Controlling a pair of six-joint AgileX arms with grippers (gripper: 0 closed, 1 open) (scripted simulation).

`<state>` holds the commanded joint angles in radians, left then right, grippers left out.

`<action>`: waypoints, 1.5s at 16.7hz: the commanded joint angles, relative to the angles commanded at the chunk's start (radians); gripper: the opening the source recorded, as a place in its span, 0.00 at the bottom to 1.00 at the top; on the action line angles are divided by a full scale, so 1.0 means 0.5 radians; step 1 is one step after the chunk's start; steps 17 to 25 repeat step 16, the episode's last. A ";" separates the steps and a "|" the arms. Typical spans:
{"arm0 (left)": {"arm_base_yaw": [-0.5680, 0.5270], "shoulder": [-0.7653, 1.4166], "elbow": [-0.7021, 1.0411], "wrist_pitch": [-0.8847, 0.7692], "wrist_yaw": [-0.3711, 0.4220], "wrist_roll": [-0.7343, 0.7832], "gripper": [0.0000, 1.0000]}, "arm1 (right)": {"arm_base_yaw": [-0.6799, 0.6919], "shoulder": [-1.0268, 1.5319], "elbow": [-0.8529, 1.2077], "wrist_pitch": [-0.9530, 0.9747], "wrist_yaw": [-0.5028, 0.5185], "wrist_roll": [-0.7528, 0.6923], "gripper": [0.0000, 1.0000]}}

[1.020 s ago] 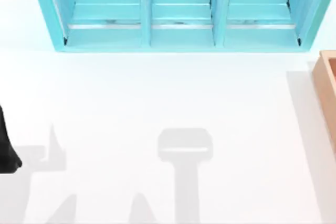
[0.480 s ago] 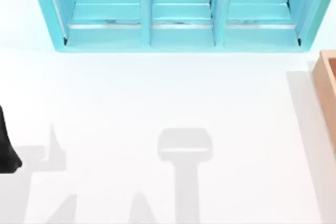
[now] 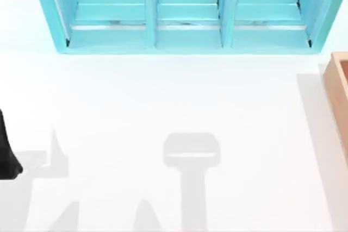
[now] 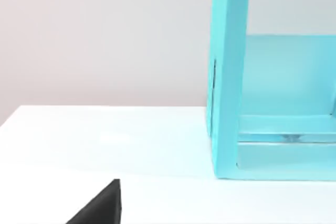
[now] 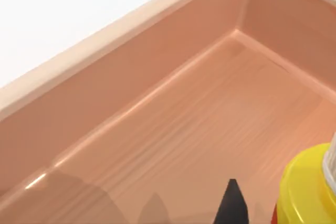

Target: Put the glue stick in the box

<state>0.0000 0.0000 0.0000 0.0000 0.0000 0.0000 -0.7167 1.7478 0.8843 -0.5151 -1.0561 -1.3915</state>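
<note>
— Left arm status?
— My left arm [image 3: 7, 153] sits at the bench's left edge as a dark shape low in the top view. One dark corner of it [image 4: 100, 205] shows in its wrist view.
— Right arm?
— One dark fingertip [image 5: 232, 203] of my right gripper points over a wooden interior.
</note>
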 joint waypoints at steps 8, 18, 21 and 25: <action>0.000 0.000 0.000 0.000 0.000 0.000 1.00 | 0.000 0.000 0.000 0.000 0.000 0.000 0.83; 0.000 0.000 0.000 0.000 0.000 0.000 1.00 | 0.000 0.000 0.000 0.000 0.000 0.000 1.00; 0.000 0.000 0.000 0.000 0.000 0.000 1.00 | 0.000 0.000 0.000 0.000 0.000 0.000 1.00; 0.000 0.000 0.000 0.000 0.000 0.000 1.00 | 0.000 0.000 0.000 0.000 0.000 0.000 1.00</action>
